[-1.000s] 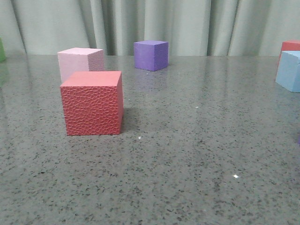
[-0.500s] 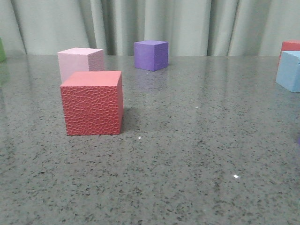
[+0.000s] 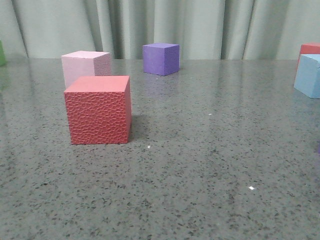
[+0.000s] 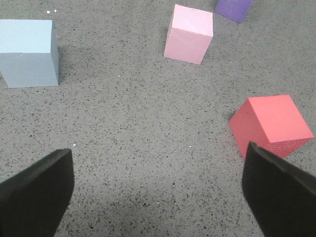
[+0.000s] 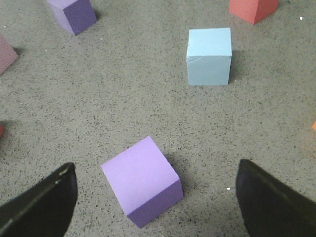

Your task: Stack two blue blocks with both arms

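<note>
One sky-blue block (image 3: pixel 309 75) sits at the far right edge of the front view, cut off by the frame; it also shows in the right wrist view (image 5: pixel 209 56). A second sky-blue block (image 4: pixel 28 52) shows only in the left wrist view. My left gripper (image 4: pixel 158 192) is open and empty above bare table, well apart from that block. My right gripper (image 5: pixel 155 197) is open and empty, with a light purple cube (image 5: pixel 142 180) on the table between its fingers. No gripper shows in the front view.
A textured red cube (image 3: pixel 98 109) stands front left, with a pale pink cube (image 3: pixel 85 66) behind it and a dark purple cube (image 3: pixel 160 58) at the back. Another red cube (image 3: pixel 310 48) sits behind the blue block. A curtain hangs behind the speckled grey table (image 3: pixel 200 165).
</note>
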You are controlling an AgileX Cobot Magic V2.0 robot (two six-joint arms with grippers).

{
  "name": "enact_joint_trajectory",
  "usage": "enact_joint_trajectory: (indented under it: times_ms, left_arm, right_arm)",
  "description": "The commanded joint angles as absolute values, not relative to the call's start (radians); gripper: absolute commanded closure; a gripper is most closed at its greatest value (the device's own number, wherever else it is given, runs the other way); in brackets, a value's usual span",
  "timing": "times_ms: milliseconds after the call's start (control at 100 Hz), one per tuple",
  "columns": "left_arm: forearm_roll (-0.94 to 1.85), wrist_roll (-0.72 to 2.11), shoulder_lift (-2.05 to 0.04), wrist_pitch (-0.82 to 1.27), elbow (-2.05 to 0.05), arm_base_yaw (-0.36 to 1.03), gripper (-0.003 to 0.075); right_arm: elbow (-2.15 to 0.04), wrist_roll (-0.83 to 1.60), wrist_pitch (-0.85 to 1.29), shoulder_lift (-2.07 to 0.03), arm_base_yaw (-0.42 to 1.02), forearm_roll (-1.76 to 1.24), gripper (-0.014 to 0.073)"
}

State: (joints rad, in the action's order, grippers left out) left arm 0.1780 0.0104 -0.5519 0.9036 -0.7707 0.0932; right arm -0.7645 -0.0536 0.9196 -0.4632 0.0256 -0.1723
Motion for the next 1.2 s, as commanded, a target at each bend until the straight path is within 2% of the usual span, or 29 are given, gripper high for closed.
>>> enact_joint_trajectory:
  times_ms: [0,640,1190]
  left_arm:
    - [0.190,0.009,-0.560,0.848,-0.804,0.092,0.0059]
    - [0.190,0.009,-0.560,0.848,-0.804,0.092,0.0059]
    - [0.190,0.009,-0.560,0.848,-0.804,0.092,0.0059]
  right_arm:
    - [-0.801,-0.066,0.820,-0.527,0.022,-0.175,-0.0052]
    - [-1.106,-0.066,0.788,-1.034,0.022,-0.104,-0.0052]
    - [-1.356,-0.066,0.845,-1.330,0.020,0.000,-0.0052]
